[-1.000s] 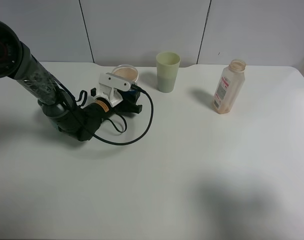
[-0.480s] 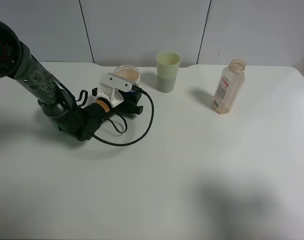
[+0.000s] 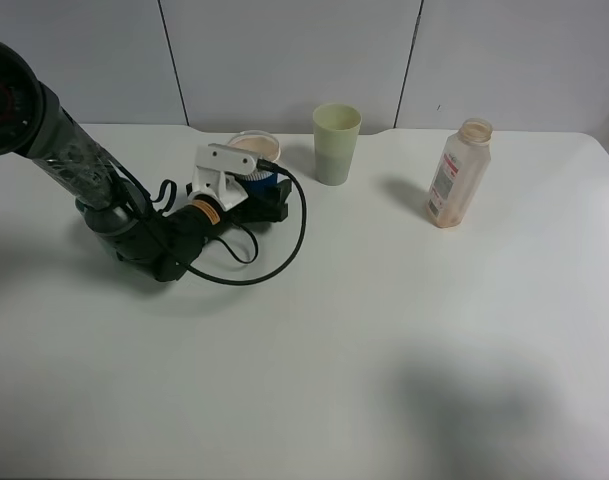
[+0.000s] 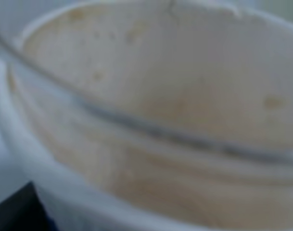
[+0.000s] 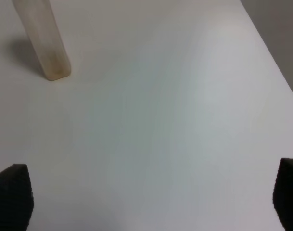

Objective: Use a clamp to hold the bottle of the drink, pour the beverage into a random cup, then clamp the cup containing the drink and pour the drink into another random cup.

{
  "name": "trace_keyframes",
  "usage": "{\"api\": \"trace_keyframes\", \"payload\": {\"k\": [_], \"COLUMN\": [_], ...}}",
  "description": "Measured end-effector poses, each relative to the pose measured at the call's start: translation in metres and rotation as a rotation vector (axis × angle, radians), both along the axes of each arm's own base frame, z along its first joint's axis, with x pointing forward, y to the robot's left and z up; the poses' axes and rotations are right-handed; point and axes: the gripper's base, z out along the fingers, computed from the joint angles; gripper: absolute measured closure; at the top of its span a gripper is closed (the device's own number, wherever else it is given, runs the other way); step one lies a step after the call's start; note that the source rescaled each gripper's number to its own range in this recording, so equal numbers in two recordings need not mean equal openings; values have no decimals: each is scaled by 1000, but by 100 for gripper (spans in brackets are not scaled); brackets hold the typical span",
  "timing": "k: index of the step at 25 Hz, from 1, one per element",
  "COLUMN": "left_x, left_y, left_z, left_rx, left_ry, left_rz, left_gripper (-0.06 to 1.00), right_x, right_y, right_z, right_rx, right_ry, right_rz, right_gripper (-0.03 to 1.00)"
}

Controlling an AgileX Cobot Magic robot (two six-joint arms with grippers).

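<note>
My black left clamp (image 3: 246,178) sits around the short white blue-banded cup (image 3: 256,158) with its tan milky drink (image 4: 184,106); I cannot tell if it grips. Beside it stands the slim yellow-green tumbler (image 3: 336,144), the square translucent bottle (image 3: 458,173) well apart. My right pincer stands wide.

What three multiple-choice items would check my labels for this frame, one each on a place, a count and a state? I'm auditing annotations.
1. The bottle stands:
A. right of the green tumbler
B. left of the blue-banded cup
C. at the near table edge

2. Cups on the table:
A. one
B. two
C. four

3. The bottle is:
A. lying down
B. capped
C. upright, uncapped

Answers: 1 A, it is far right in the high view. 2 B, only the tumbler and banded cup show. 3 C, its neck stands open.
</note>
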Motion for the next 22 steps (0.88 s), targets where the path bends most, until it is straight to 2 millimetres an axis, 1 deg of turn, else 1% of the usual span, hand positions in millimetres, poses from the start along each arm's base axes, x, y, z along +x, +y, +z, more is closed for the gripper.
{"api": "trace_keyframes", "payload": {"k": [1, 4, 7, 8, 9, 10, 11, 12, 13, 14, 17, 18, 19, 22], "left_x": [0, 0, 1, 1, 1, 1, 1, 1, 2, 2, 2, 3, 4, 6], "left_y": [0, -1, -1, -1, -1, -2, -2, -2, -2, -2, -4, -5, -6, -6], "left_z": [0, 3, 6, 6, 7, 10, 11, 11, 14, 14, 21, 27, 37, 51], "left_rx": [0, -40, -69, -69, -81, -105, -119, -119, -138, -138, -151, -156, -163, -176], "left_ry": [0, 6, 14, 14, 16, 20, 23, 23, 23, 23, 11, 0, -17, -40], "left_rz": [0, 3, 2, 2, 3, 4, 5, 5, 6, 6, -7, -14, -19, -20], "left_gripper": [57, 37, 27, 27, 24, 17, 15, 15, 8, 8, 1, 0, 0, 0], "right_x": [0, 0, 0, 0, 0, 0, 0, 0, 0, 0, 0, 0, 0, 0], "right_y": [0, 0, 0, 0, 0, 0, 0, 0, 0, 0, 0, 0, 0, 0], "right_z": [0, 0, 0, 0, 0, 0, 0, 0, 0, 0, 0, 0, 0, 0], "right_rx": [0, 0, 0, 0, 0, 0, 0, 0, 0, 0, 0, 0, 0, 0], "right_ry": [0, 0, 0, 0, 0, 0, 0, 0, 0, 0, 0, 0, 0, 0], "right_rz": [0, 0, 0, 0, 0, 0, 0, 0, 0, 0, 0, 0, 0, 0], "right_gripper": [-3, -3, -3, -3, -3, -3, -3, -3, -3, -3, -3, -3, -3, -3]}}
